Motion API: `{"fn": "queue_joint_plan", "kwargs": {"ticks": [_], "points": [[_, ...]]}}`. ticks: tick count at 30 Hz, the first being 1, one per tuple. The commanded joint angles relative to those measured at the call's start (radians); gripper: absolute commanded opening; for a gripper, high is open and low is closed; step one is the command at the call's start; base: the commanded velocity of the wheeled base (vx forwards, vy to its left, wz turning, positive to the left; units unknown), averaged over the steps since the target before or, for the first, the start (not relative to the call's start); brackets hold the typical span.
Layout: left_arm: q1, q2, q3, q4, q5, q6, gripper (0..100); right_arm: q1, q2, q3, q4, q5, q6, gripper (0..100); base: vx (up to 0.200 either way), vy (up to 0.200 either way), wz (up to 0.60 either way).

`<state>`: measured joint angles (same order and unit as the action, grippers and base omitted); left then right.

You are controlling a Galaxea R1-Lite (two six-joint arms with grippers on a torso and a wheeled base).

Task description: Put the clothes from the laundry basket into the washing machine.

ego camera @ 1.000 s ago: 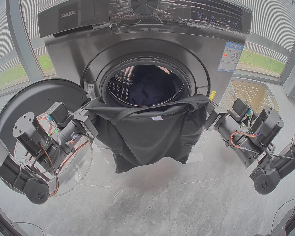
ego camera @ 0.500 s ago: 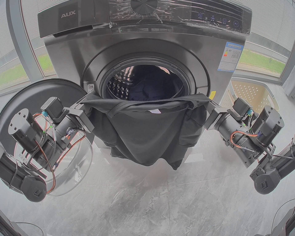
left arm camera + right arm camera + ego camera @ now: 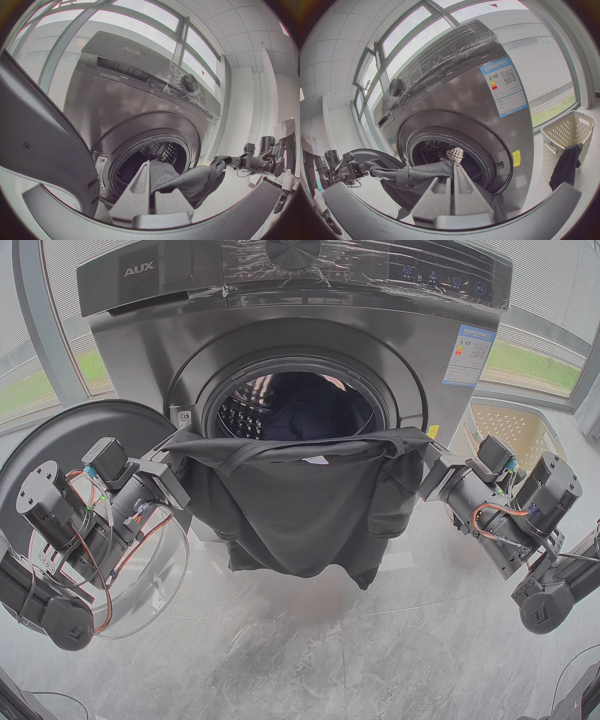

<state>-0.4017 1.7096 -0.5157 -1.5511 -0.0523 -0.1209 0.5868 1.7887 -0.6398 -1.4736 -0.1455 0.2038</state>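
A black T-shirt (image 3: 300,509) hangs stretched by its shoulders in front of the washing machine's (image 3: 144,359) open drum (image 3: 250,412). My left gripper (image 3: 170,455) is shut on one shoulder and my right gripper (image 3: 430,452) on the other. The collar edge sits level with the lower rim of the opening, and the hem hangs free above the floor. Dark clothes (image 3: 306,415) lie inside the drum. In the left wrist view my gripper (image 3: 150,187) pinches the T-shirt (image 3: 187,181); in the right wrist view my gripper (image 3: 453,184) clamps the T-shirt (image 3: 425,175).
The round door (image 3: 75,434) stands swung open on the left, close behind my left arm. The beige laundry basket (image 3: 519,430) sits right of the machine, with a dark garment (image 3: 565,165) draped over its rim. Grey tiled floor lies open below.
My left arm has barely moved. The hem has swung, and my right arm has barely moved either.
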Motion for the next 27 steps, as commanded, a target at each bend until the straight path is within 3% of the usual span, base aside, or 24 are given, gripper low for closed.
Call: {"fn": "queue_joint_plan", "kwargs": {"ticks": [1, 18, 20, 21, 27], "points": [[0.0, 0.001, 0.0, 0.0, 0.0, 0.0, 0, 0.001, -0.003, -0.001, 0.001, 0.0, 0.0, 0, 0.0, 0.0, 0.0], [-0.011, 0.008, 0.006, 0.0, -0.001, 0.001, 0, 0.001, -0.003, 0.002, 0.001, 0.0, 0.0, 0, 0.0, 0.0, 0.0], [-0.035, 0.015, 0.008, 0.0, -0.001, 0.007, 0, 0.008, 0.005, 0.006, 0.001, 0.0, 0.002, 0, 0.0, 0.0, 0.0], [-0.082, 0.022, -0.003, 0.0, -0.003, 0.006, 0, 0.016, 0.012, 0.026, 0.003, 0.0, 0.002, 0, 0.0, 0.0, 0.0], [-0.14, 0.035, -0.024, 0.0, -0.011, 0.007, 0, 0.042, 0.032, 0.045, 0.003, 0.001, 0.009, 0, 0.0, 0.0, 0.0]]}}
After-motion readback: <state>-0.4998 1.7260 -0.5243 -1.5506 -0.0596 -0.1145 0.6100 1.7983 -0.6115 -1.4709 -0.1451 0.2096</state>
